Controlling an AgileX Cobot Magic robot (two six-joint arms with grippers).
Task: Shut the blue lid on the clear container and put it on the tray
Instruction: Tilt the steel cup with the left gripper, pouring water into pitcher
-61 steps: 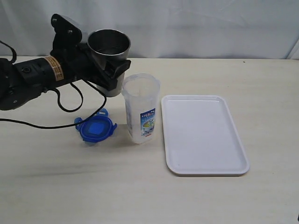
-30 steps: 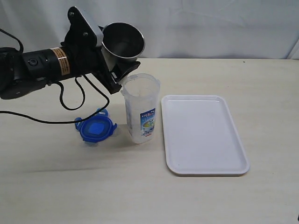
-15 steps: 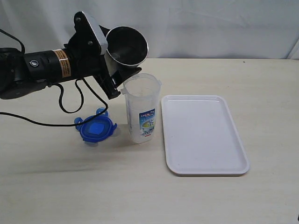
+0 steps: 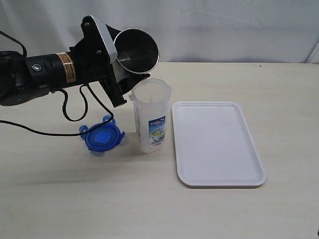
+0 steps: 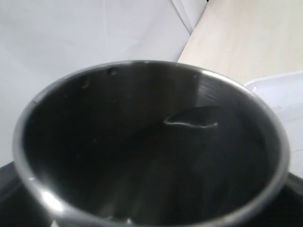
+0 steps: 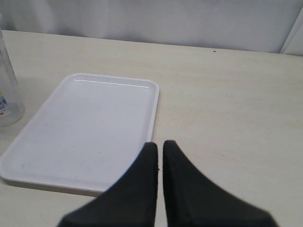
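The clear container (image 4: pixel 151 117) stands upright and open on the table, just left of the white tray (image 4: pixel 217 144). The blue lid (image 4: pixel 102 138) lies flat on the table to the container's left. My left gripper (image 4: pixel 125 67) is shut on a steel tumbler (image 4: pixel 135 50), held tilted with its mouth toward the container's rim and just above it. The tumbler's dark inside (image 5: pixel 151 156) fills the left wrist view and hides the jaws. My right gripper (image 6: pixel 160 146) is shut and holds nothing, hovering off to the near right of the tray (image 6: pixel 85 123).
A black cable (image 4: pixel 75 112) from the left arm hangs across in front of the lid's edge. A white curtain closes off the far side. The container's base (image 6: pixel 7 90) shows at the edge of the right wrist view.
The left arm has carried the tumbler slightly right and tipped it further toward the container's mouth. Lid, container and tray have not moved.
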